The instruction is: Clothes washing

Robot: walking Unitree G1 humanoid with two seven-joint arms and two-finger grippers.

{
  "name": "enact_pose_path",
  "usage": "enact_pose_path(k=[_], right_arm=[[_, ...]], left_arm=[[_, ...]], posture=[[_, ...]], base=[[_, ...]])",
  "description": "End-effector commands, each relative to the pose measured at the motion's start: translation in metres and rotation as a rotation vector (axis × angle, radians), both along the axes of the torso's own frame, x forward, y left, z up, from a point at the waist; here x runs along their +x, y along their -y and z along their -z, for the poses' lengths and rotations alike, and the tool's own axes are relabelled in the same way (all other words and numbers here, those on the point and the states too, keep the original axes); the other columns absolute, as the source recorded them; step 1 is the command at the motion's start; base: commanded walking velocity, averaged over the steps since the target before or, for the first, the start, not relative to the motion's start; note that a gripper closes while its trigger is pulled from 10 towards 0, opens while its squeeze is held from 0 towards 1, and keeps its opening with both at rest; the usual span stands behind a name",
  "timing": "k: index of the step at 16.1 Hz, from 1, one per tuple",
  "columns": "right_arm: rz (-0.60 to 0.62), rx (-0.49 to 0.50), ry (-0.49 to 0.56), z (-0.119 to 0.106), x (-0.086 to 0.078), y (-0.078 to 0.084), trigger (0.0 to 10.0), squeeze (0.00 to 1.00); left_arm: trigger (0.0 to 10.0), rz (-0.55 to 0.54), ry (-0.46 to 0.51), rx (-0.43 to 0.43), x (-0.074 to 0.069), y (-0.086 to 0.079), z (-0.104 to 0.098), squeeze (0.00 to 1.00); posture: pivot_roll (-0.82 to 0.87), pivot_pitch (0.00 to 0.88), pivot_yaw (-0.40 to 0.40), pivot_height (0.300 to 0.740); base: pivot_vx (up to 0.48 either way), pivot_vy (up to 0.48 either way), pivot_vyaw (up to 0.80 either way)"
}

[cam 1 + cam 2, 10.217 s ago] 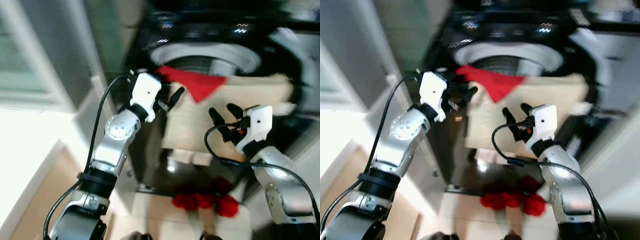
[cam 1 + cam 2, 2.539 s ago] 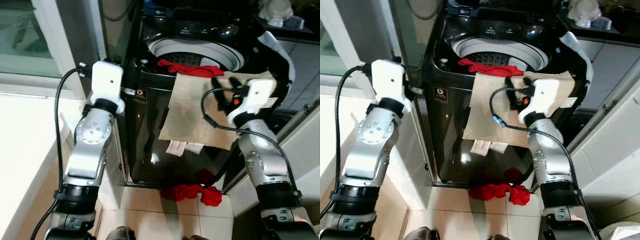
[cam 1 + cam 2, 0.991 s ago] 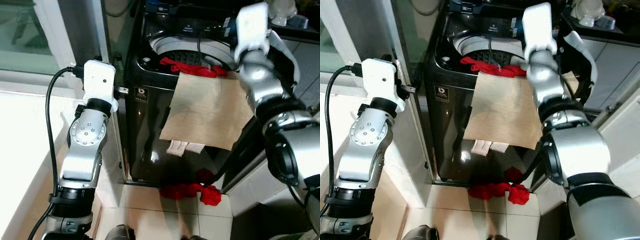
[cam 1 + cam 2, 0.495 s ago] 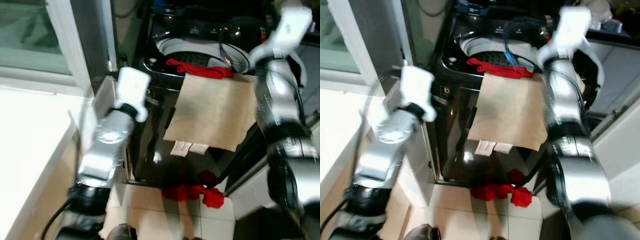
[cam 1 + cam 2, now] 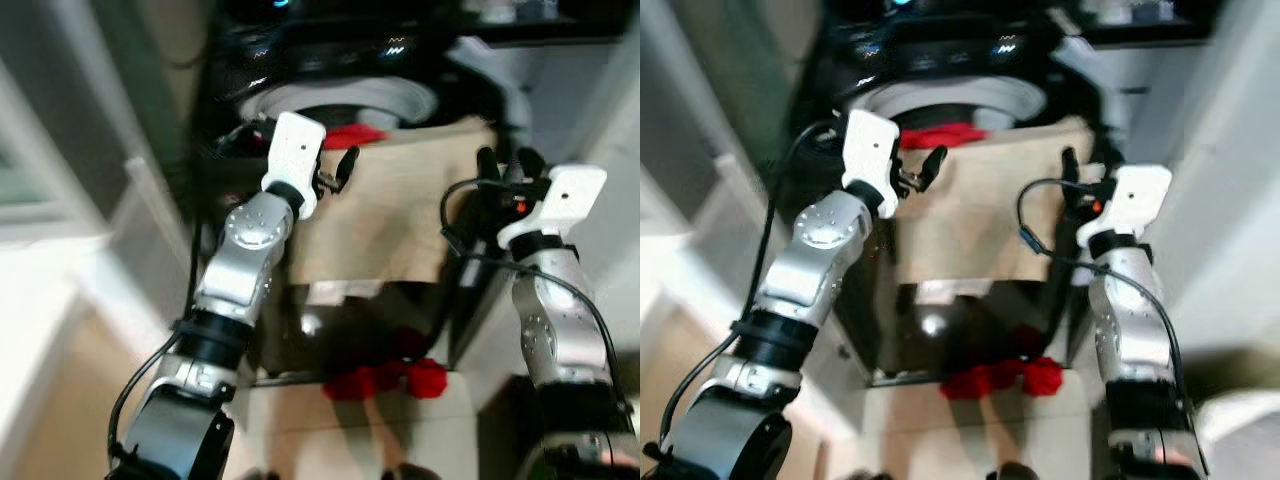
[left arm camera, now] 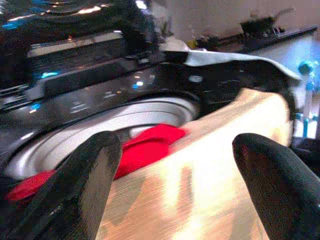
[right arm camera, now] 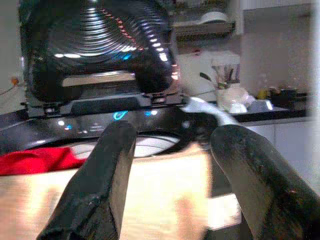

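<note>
A: Two things hang over the front lip of the black top-loading washing machine (image 5: 330, 100): a flat, stiff tan sheet (image 5: 385, 225), like cardboard, against the front panel, and a bright red garment (image 5: 352, 135) half inside the grey drum opening. More red cloth, a crumpled red heap (image 5: 385, 378), lies on the pale tiled floor at the machine's foot.

B: Handling?

A: Stiff and light, by the look. The tan sheet lies flat with straight edges, so it should keep its shape if nudged. Best hold, I judge, is the top edge at the lip, one corner per side.

B: Grippers?

A: Left gripper (image 5: 335, 175) sits at the sheet's upper left corner, near the red garment; in the left wrist view its black fingers (image 6: 90, 170) stand spread wide, with nothing between them. Right gripper (image 5: 505, 165) hovers at the upper right edge; its fingers (image 7: 107, 175) are likewise parted and empty, sheet just ahead.

B: Appearance?

A: Tan sheet plain, smooth, a paler strip at its lower edge. Head views blurred; fine texture not readable.
</note>
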State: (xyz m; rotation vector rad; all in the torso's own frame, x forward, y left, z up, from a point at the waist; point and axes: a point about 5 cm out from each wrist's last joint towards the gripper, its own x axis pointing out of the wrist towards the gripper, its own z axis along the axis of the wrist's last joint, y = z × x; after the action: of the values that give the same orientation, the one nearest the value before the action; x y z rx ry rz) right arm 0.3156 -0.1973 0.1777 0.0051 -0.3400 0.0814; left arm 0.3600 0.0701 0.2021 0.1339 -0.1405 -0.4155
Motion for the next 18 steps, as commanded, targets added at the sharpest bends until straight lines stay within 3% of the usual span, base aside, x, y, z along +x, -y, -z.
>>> enact_pose_path(k=[1, 4, 6, 8, 9, 12, 15, 18], right_arm=[[-0.058, -0.01, -0.017, 0.0, -0.006, -0.011, 10.0, 0.25], [-0.201, -0.039, -0.03, -0.006, -0.021, -0.025, 10.0, 0.26], [-0.227, -0.034, -0.048, -0.005, -0.024, -0.029, 10.0, 0.26], [-0.257, -0.027, -0.091, -0.001, -0.036, -0.036, 10.0, 0.26], [-0.257, -0.026, -0.105, 0.001, -0.04, -0.037, 10.0, 0.27], [-0.247, -0.013, -0.127, 0.006, -0.047, -0.037, 10.0, 0.26], [-0.252, -0.003, -0.155, 0.01, -0.06, -0.047, 10.0, 0.27], [-0.222, 0.001, -0.167, 0.011, -0.067, -0.045, 10.0, 0.27]], left_arm=[[10.0, -0.043, 0.001, 0.006, 0.007, -0.004, -0.002, 0.0], [10.0, -0.076, -0.119, -0.027, 0.024, -0.017, 0.008, 0.0], [10.0, -0.142, -0.166, 0.044, 0.038, -0.03, 0.011, 0.0], [10.0, -0.305, -0.147, 0.129, 0.058, -0.068, -0.014, 0.0], [10.0, -0.317, -0.148, 0.124, 0.06, -0.072, -0.019, 0.0], [10.0, -0.343, -0.144, 0.106, 0.063, -0.077, -0.027, 0.0], [10.0, -0.297, -0.23, -0.002, 0.066, -0.063, -0.03, 0.0], [10.0, -0.266, -0.259, -0.119, 0.068, -0.057, -0.043, 0.0]], posture=[[-0.22, 0.0, 0.096, 0.74], [-0.22, 0.0, 0.084, 0.74], [-0.22, 0.0, 0.081, 0.74], [-0.25, 0.0, 0.101, 0.74], [-0.26, 0.0, 0.109, 0.74], [-0.28, 0.0, 0.123, 0.74], [-0.33, 0.0, 0.167, 0.74], [-0.36, 0.0, 0.189, 0.74]], base=[[0.0, 0.0, 0.0], [0.0, 0.0, 0.0], [0.0, 0.0, 0.0], [0.0, 0.0, 0.0], [0.0, 0.0, 0.0], [0.0, 0.0, 0.0], [0.0, 0.0, 0.0], [0.0, 0.0, 0.0]])
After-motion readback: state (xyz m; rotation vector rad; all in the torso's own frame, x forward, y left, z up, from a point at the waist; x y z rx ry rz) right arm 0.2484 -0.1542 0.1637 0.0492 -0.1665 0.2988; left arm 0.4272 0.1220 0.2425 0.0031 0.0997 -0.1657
